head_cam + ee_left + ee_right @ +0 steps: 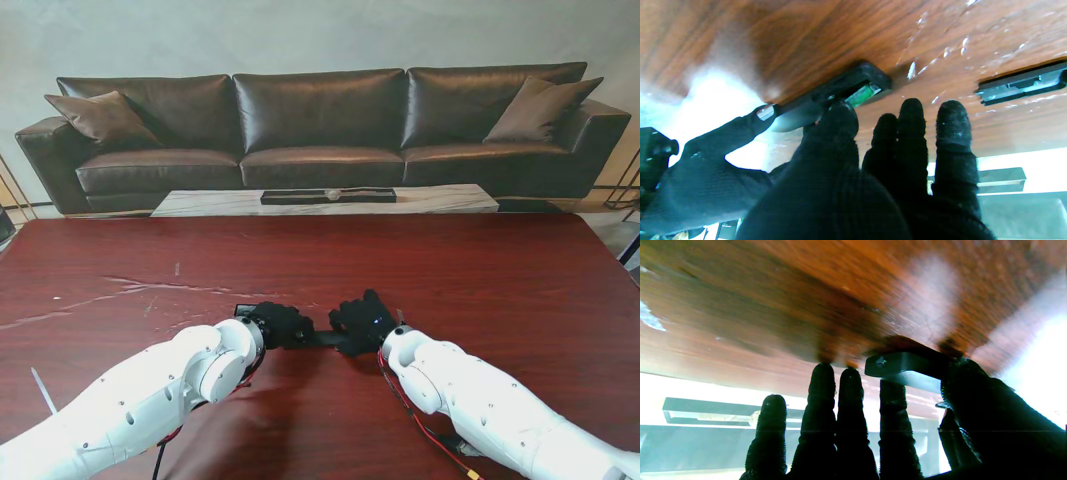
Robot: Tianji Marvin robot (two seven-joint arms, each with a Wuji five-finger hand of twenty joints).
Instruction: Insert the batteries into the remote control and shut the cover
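Observation:
The black remote (853,83) lies on the table between my two hands, its battery bay open with a green battery (863,94) showing in it. My left hand (280,324) rests its thumb (836,121) on the bay beside the battery; its other fingers (912,116) stretch out next to the remote's end. My right hand (364,320) pinches the remote's other end (903,368) between thumb and forefinger. The loose black cover (1020,83) lies flat on the table to the left of my left hand. In the stand view the remote (321,338) is only a dark strip between the hands.
The red-brown wooden table (480,290) has pale scuff marks (150,290) to the left. Beyond its far edge stand a low marble coffee table (330,200) and a dark leather sofa (320,120).

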